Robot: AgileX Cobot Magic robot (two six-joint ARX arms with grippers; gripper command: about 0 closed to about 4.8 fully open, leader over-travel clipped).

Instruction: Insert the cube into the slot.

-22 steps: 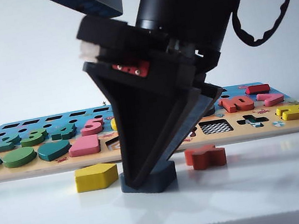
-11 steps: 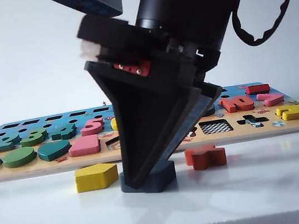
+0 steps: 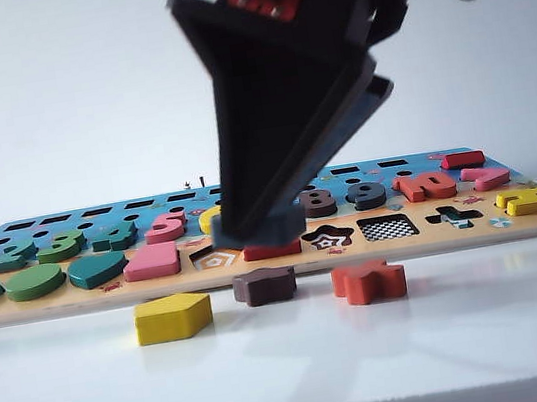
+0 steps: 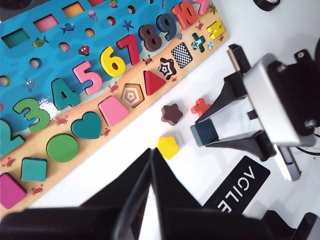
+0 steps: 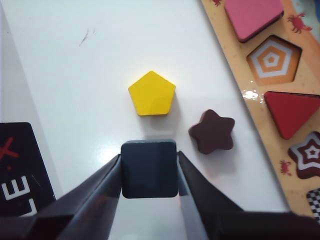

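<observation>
The cube (image 5: 149,168), a flat dark navy block, hangs above the white table with my right gripper (image 5: 149,172) shut on its two sides. In the exterior view the cube (image 3: 261,230) is higher than the puzzle board's front edge, left of the slot (image 3: 388,228). That slot (image 4: 182,55) is a checkerboard square cut-out between the star-patterned and cross-shaped cut-outs. My left gripper (image 4: 151,150) is shut on nothing, its tips meeting over the table near the yellow pentagon, well apart from the cube (image 4: 204,133).
A yellow pentagon (image 3: 172,317), a dark brown flower-shaped piece (image 3: 264,285) and a red cross piece (image 3: 369,281) lie on the table in front of the puzzle board (image 3: 61,301). Coloured numbers and shapes fill much of the board.
My right gripper has risen with the cube, lifting it off the table. The brown piece that it hid now shows. The left arm has not moved.
</observation>
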